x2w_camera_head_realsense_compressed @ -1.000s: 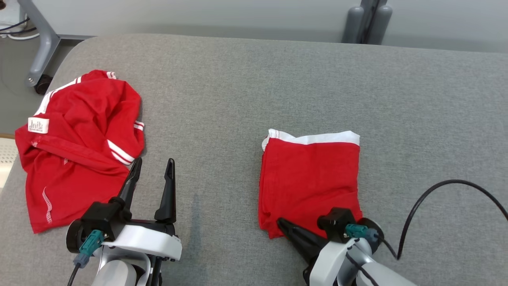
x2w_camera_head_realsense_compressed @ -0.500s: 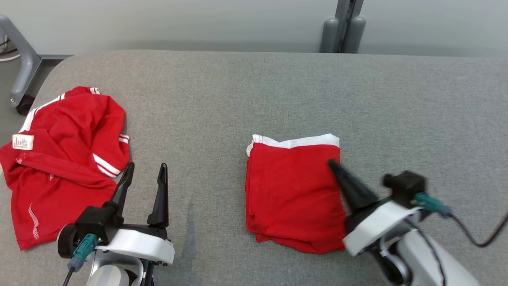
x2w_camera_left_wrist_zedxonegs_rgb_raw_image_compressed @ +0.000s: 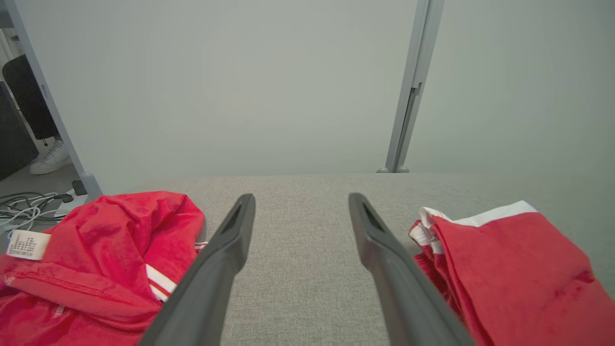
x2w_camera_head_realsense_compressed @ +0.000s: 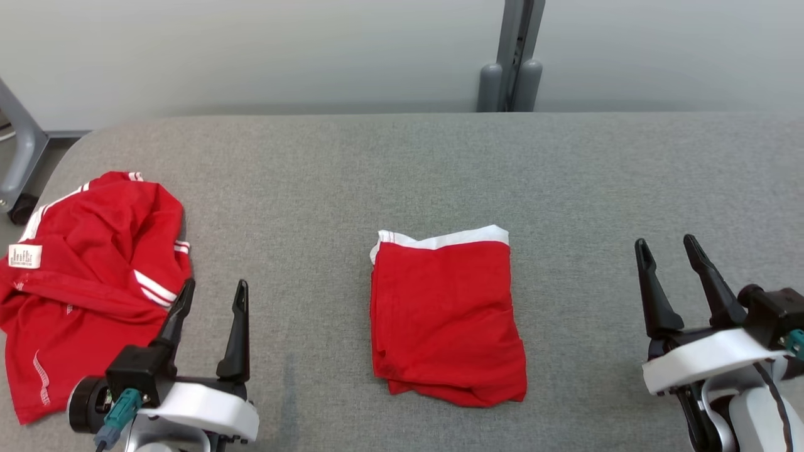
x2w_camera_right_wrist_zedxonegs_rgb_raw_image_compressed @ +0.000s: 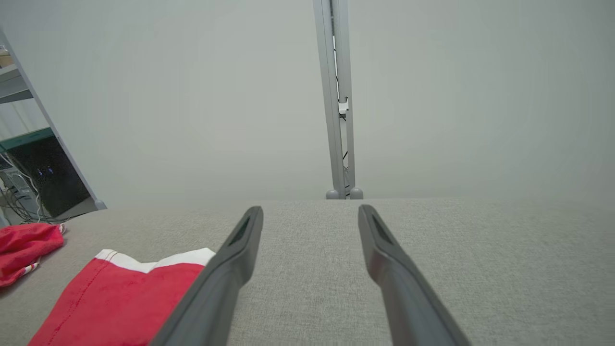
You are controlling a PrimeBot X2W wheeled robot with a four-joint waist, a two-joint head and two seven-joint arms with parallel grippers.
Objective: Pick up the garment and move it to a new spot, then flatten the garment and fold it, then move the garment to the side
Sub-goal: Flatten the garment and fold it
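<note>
A folded red garment (x2w_camera_head_realsense_compressed: pixel 446 317) with a white band along its far edge lies flat in the middle of the grey padded table (x2w_camera_head_realsense_compressed: pixel 408 169); it also shows in the left wrist view (x2w_camera_left_wrist_zedxonegs_rgb_raw_image_compressed: pixel 509 269) and the right wrist view (x2w_camera_right_wrist_zedxonegs_rgb_raw_image_compressed: pixel 129 298). My left gripper (x2w_camera_head_realsense_compressed: pixel 213 292) stands open at the lower left, between the two garments, holding nothing. My right gripper (x2w_camera_head_realsense_compressed: pixel 666 248) stands open at the lower right, well clear of the folded garment, with nothing between its fingers.
A second red garment (x2w_camera_head_realsense_compressed: pixel 81 270) with white stripes and a white label lies crumpled at the table's left edge, close to my left fingers. A grey post (x2w_camera_head_realsense_compressed: pixel 512 56) stands behind the far edge. Bare table stretches to the right.
My right gripper let go of the folded garment's near edge, swung out to the right and now stands open. The camera tilted up, shifting the whole picture. The left gripper kept its pose.
</note>
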